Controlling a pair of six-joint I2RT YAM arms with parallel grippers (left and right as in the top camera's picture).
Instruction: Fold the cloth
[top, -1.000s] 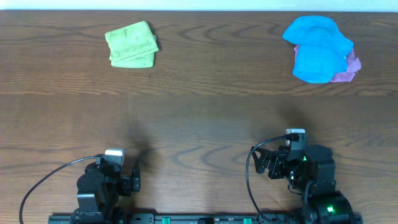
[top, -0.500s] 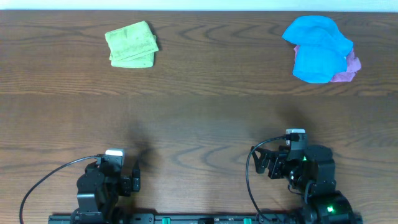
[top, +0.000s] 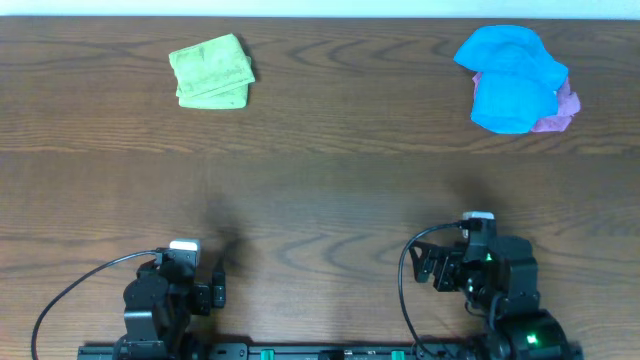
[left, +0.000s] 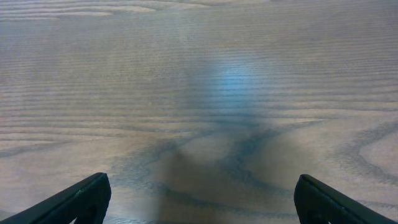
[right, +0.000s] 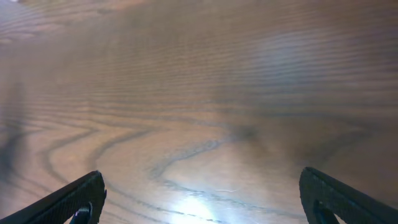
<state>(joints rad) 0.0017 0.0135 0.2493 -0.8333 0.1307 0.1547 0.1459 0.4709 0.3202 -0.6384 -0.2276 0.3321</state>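
Overhead, the lime-green cloth (top: 210, 72) lies folded at the far left of the table (top: 320, 190), well ahead of the left gripper (left: 202, 190) and right gripper (right: 202, 186), both spread wide and empty. Its long axis runs left-right, slightly tilted.

The 2 arms sit folded low and well apart, the left arm (top: 165, 295) and the right arm (top: 495, 285) each with its wrist tucked close. The left gripper (left: 200, 198) has its jaws spread wide, 1 dark fingertip (left: 87, 196) on either side of the gap. The right gripper (right: 202, 194) is the same, its fingertips (right: 84, 196) far apart.
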